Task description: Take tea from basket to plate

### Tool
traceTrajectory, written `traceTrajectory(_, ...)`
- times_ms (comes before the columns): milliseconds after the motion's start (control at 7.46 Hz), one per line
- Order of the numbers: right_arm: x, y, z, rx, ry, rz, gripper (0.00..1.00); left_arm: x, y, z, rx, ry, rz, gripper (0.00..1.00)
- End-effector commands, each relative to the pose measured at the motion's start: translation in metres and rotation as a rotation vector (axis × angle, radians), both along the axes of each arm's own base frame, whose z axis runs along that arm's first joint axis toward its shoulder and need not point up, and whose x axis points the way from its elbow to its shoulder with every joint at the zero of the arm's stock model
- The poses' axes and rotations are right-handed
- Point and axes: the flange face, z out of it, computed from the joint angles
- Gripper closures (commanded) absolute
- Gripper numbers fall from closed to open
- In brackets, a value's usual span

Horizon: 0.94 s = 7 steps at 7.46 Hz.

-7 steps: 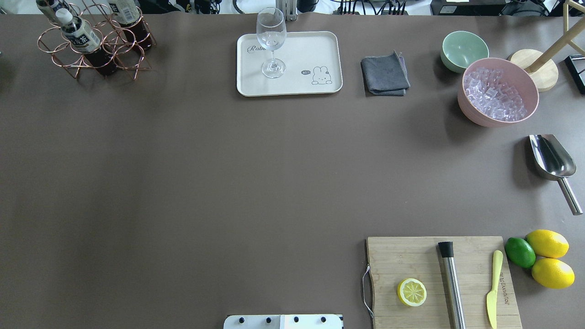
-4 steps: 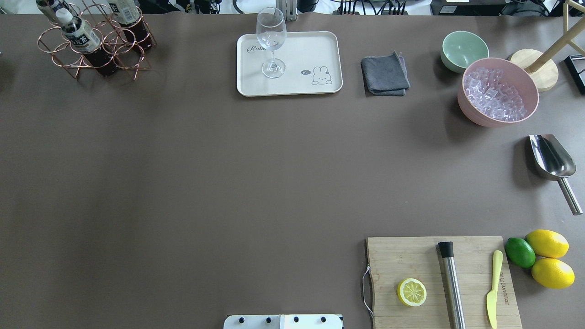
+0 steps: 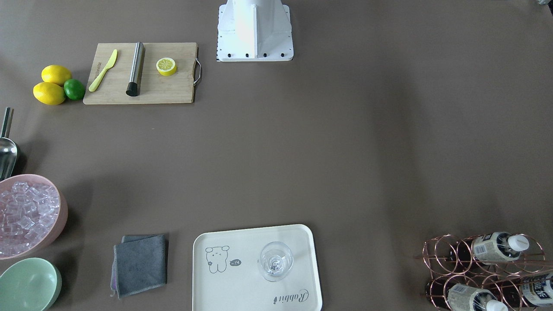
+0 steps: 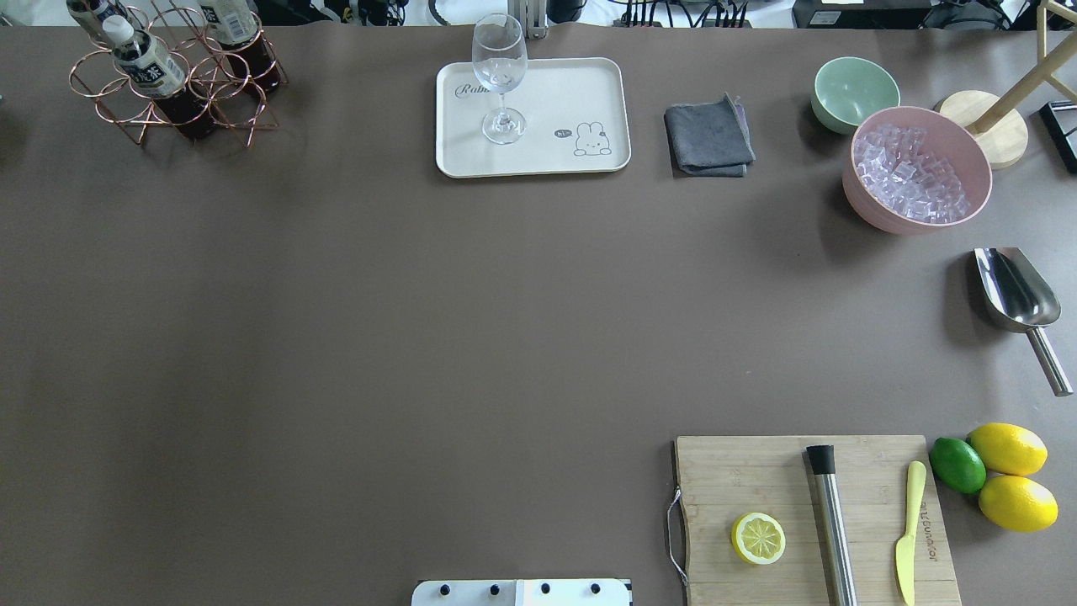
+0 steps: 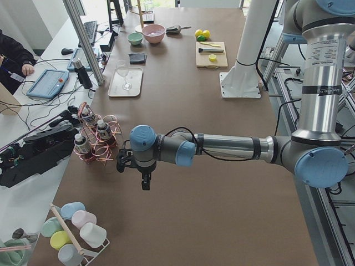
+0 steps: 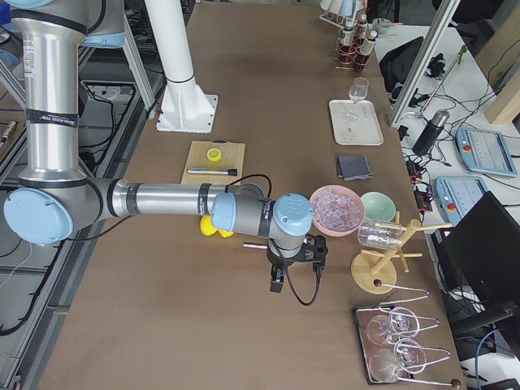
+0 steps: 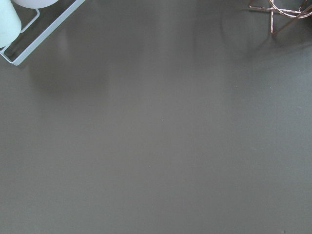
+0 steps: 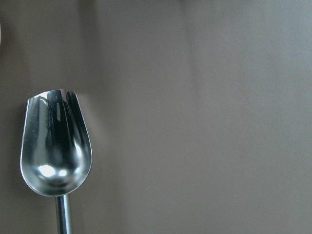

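Three tea bottles (image 4: 151, 71) with white caps sit in the rose-gold wire basket (image 4: 238, 126) at the table's far left corner; they also show in the front view (image 3: 497, 246). The cream plate (image 4: 572, 93) with the cartoon lies at the far middle and carries a stemmed glass (image 4: 501, 76). My left gripper (image 5: 145, 180) shows only in the left side view, hovering over the table beside the basket (image 5: 102, 149); it is open. My right gripper (image 6: 276, 280) shows only in the right side view, past the pink bowl; it is open too.
A grey cloth (image 4: 708, 136), a green bowl (image 4: 854, 91), a pink bowl of ice (image 4: 917, 168) and a steel scoop (image 4: 1014, 290) lie at the right. A cutting board (image 4: 757, 480) holds a lemon half, a muddler and a knife. A cup rack (image 5: 72, 233) stands on the table's left end.
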Motion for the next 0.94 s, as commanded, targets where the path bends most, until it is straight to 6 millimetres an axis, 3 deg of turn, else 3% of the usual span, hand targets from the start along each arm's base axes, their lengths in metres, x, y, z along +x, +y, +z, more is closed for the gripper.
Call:
traceTrajectory(0, 0.0, 0.0, 0.0, 0.0, 0.001, 0.0, 0.0, 0.001, -0.002, -0.003, 0.003, 0.005, 0.001, 0.02)
traceTrajectory(536, 0.0, 0.0, 0.0, 0.0, 0.001, 0.0, 0.0, 0.0, -0.022, -0.026, -0.051, 0.001, 0.004, 0.02)
traceTrajectory(805, 0.0, 0.0, 0.001, -0.002, 0.0, 0.0, 0.0, -0.004, -0.02, -0.022, -0.06, -0.004, -0.003, 0.02)
